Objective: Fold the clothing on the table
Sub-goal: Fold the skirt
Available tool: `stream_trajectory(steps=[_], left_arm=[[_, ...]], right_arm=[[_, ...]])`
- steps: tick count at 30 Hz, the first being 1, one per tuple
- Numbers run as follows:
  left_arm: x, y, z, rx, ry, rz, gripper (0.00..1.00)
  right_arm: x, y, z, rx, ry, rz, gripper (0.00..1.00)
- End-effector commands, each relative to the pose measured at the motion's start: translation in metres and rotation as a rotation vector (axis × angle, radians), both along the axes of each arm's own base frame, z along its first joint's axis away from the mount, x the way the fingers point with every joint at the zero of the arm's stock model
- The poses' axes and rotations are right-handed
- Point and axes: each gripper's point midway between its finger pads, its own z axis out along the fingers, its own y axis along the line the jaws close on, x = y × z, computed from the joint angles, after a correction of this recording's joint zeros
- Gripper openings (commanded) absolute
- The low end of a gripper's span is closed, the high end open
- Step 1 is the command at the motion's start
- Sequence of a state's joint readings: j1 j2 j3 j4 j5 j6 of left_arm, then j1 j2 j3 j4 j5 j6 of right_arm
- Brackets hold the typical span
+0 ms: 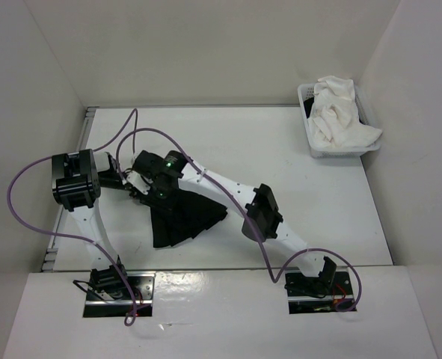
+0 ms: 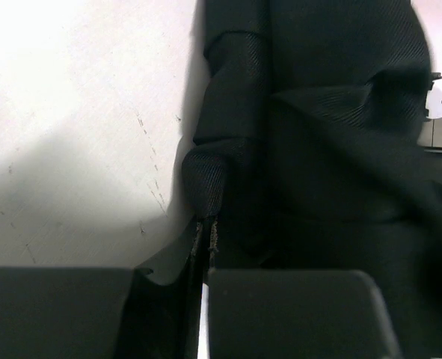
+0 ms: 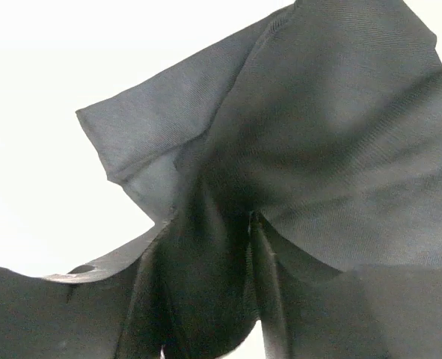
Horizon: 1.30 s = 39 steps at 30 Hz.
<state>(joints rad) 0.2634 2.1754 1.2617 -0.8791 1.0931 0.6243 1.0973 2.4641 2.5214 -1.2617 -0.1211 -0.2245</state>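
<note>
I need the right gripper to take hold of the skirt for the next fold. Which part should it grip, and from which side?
On the skirt, probably the hem corner farthest right, approached from the right over bare table. The hem fans out flat and free there, while the left gripper pinches the narrow end.
</note>
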Motion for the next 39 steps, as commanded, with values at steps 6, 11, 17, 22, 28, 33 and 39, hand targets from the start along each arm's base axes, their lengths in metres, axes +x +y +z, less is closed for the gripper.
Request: stream_trajectory(steps=[6,11,17,22,28,33,39], left_arm=[[0.007,0.009,-0.005,0.064,-0.111,-0.027,0.0],[0.006,0.008,-0.004,0.061,-0.103,-0.028,0.0],[0.006,0.007,-0.003,0.053,-0.105,-0.025,0.0],[0.007,0.01,-0.003,0.055,-0.113,-0.02,0.0],[0.013,0.028,0.004,0.05,-0.156,0.03,0.15],[0.011,0.05,0.005,0.058,-0.175,0.083,0.57],[0.006,0.07,0.017,0.074,-0.222,0.121,0.81]], right_arm=[[-0.019,0.019,0.036,0.12,0.043,0.074,0.53],[-0.037,0.02,0.043,0.158,0.117,0.149,0.56],[-0.071,0.01,0.032,0.152,0.25,0.268,0.6],[-0.094,0.008,0.041,0.211,0.346,0.367,0.65],[-0.101,-0.001,0.069,0.259,0.329,0.411,0.69],[-0.07,-0.03,0.092,0.257,0.235,0.337,0.71],[-0.019,-0.091,0.106,0.238,0.145,0.188,0.73]])
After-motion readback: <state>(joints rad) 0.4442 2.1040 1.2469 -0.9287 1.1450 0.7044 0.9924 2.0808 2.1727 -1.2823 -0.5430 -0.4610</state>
